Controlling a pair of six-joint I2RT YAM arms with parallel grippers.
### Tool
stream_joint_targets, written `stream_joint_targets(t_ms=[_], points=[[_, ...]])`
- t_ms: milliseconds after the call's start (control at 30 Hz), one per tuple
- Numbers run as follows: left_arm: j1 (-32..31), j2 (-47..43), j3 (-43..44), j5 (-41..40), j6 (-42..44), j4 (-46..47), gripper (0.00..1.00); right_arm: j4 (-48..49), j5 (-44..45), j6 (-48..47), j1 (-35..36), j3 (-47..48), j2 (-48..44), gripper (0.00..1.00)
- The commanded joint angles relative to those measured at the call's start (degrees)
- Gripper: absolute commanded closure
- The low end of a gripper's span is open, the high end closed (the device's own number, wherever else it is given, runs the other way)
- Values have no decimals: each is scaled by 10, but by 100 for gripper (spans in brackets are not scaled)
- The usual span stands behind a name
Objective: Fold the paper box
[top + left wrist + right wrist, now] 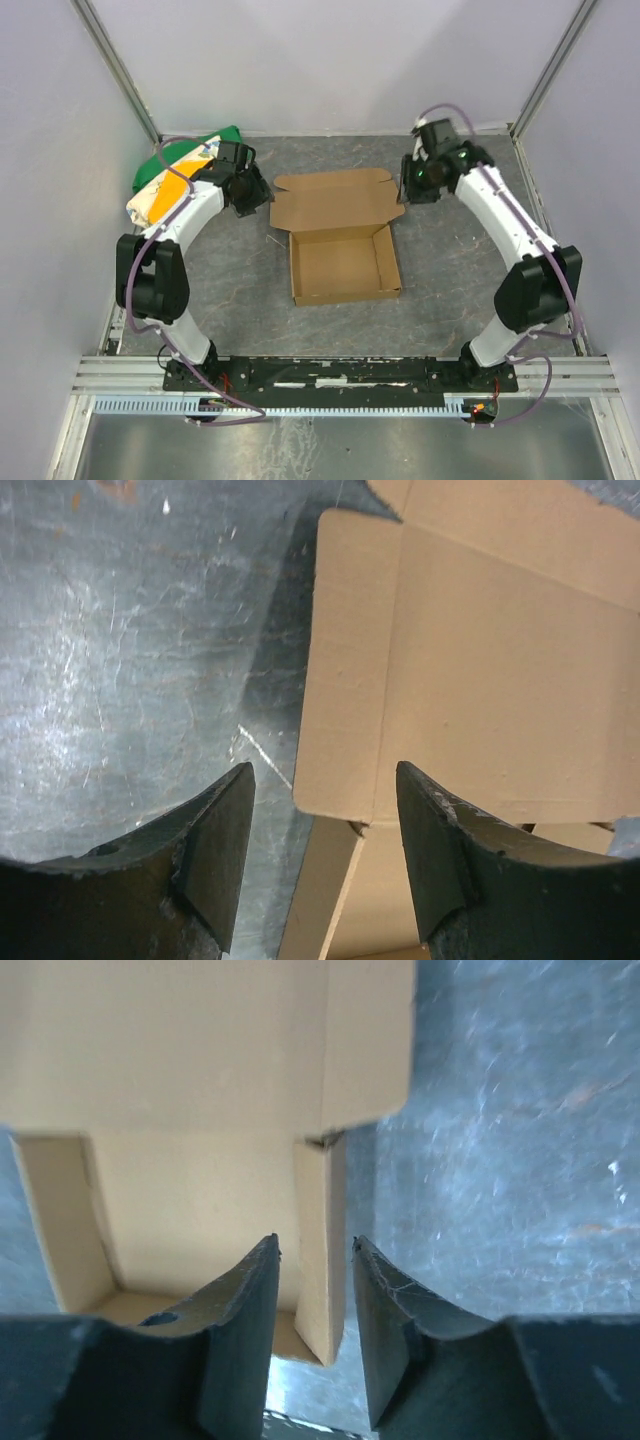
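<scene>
At near edge, both arm bases are bolted to a black rail (340, 372). Left arm (160, 270) bends up the left side, right arm (520, 260) up the right side.

Mid table (450, 270), grey scuffed surface, sits the box (342, 262). It is plain brown cardboard, part folded. The tray (345, 268) half is nearer the bases, walls upright, top open, inside bare. Lid (335, 200) hangs off the tray's far wall, laid back toward the far side, side flaps not folded. Left wrist view shows a shadow under the lid's left edge, so that edge sits a bit off the table.

Left gripper (252, 195) is at the lid's left edge, just beside it. Its fingers (215, 850) are spread wide. The lid's rounded corner flap shows between them further out, with no contact seen, nothing held.

Right gripper (408, 188) is at the box's far right corner, where tray meets lid. Its fingers (240, 1330) are parted. The tray's right wall (320, 1250) stands upright well below them, only seen through the gap, not straddled or pinched.

Far left, behind the left arm, lies a cloth bundle (170, 180) in green, yellow and white, well apart from the box.
</scene>
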Motion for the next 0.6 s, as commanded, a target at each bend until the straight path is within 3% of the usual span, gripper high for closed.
stream_joint_targets(t_ms=[0,133,233,367,567], points=[[13,35,53,16,33,0,35,8,-98,39,-103,93,76,53],[15,74,76,32,42,-21,38,3,-169,55,-145,179,164,43],[14,60,66,36,43,-17,40,-7,-179,43,-134,178,169,40],[14,8,27,41,38,18,40,-23,-109,-7,-82,88,86,39],[14,-99,-54,55,52,55,41,32,-41,29,-2,-129,-48,41]])
